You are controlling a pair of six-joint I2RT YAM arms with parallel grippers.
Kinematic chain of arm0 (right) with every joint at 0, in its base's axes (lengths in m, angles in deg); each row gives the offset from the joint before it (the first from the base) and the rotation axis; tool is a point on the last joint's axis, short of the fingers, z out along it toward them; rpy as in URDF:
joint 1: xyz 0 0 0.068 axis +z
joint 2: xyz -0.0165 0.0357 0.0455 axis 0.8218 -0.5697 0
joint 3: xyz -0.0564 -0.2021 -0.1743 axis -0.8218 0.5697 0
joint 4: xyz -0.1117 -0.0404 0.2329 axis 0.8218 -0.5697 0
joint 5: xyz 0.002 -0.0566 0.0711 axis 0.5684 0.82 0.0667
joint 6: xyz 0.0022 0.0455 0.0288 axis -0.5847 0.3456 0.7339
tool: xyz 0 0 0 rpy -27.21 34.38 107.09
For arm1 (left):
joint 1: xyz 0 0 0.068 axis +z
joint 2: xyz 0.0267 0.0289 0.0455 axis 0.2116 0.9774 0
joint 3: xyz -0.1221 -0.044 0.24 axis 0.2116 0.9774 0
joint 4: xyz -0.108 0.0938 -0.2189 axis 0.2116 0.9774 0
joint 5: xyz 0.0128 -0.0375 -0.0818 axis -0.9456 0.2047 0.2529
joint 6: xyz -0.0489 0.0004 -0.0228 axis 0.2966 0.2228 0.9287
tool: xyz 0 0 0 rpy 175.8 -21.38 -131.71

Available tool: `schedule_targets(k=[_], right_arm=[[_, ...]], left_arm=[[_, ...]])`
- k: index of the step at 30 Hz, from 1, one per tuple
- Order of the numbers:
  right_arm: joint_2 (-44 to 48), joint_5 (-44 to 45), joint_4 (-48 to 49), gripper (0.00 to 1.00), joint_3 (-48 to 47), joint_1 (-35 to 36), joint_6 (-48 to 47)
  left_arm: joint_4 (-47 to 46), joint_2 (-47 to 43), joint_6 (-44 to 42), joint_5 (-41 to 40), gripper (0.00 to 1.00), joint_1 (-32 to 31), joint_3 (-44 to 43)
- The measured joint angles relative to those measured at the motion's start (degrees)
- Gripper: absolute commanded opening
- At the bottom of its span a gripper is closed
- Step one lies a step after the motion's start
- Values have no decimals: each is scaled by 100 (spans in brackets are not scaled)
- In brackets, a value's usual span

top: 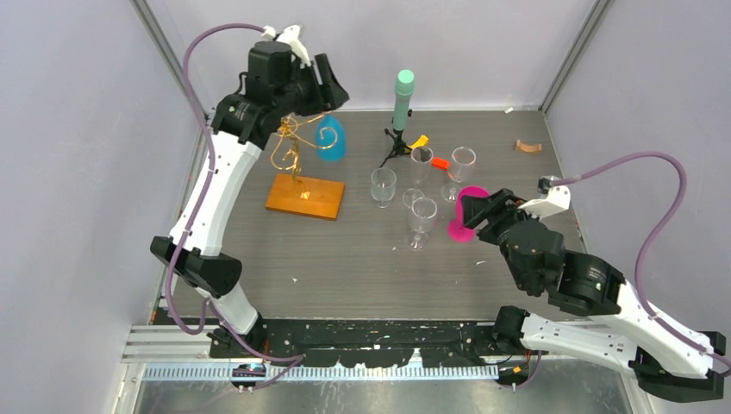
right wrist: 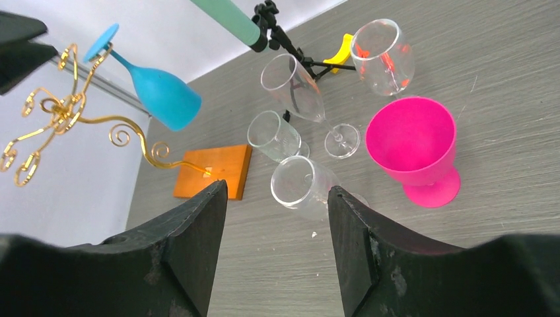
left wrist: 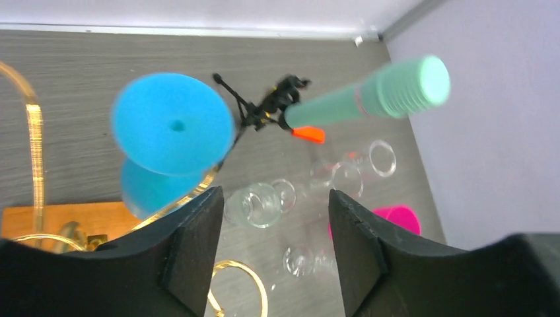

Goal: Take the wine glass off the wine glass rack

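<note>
A blue wine glass [top: 331,138] hangs upside down from a scroll arm of the gold wire rack [top: 291,148] on its orange-brown wooden base [top: 304,197]. My left gripper [top: 334,89] is open and empty, just above the rack; in the left wrist view the glass's round blue foot [left wrist: 173,123] is left of and beyond my open left gripper [left wrist: 275,247]. My right gripper [top: 471,210] is open and empty, high at the right. The right wrist view shows the blue glass [right wrist: 157,90] and the rack [right wrist: 72,112] far off, beyond my right gripper [right wrist: 277,247].
Several clear glasses [top: 420,191] stand in the middle. A pink goblet [top: 468,213] stands by my right gripper. A mint-green cylinder on a black tripod [top: 402,108] stands at the back, with small orange and yellow pieces [top: 428,151] beside it. A brown piece [top: 527,146] lies at the far right.
</note>
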Motion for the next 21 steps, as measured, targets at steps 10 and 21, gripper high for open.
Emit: schedule_targets(k=[10, 21], right_arm=[[-411, -190, 0, 62, -46, 0, -15], [-472, -188, 2, 62, -46, 0, -15]], left_arm=[[-203, 122, 680, -407, 59, 732, -203], [136, 911, 682, -1012, 64, 793, -732]])
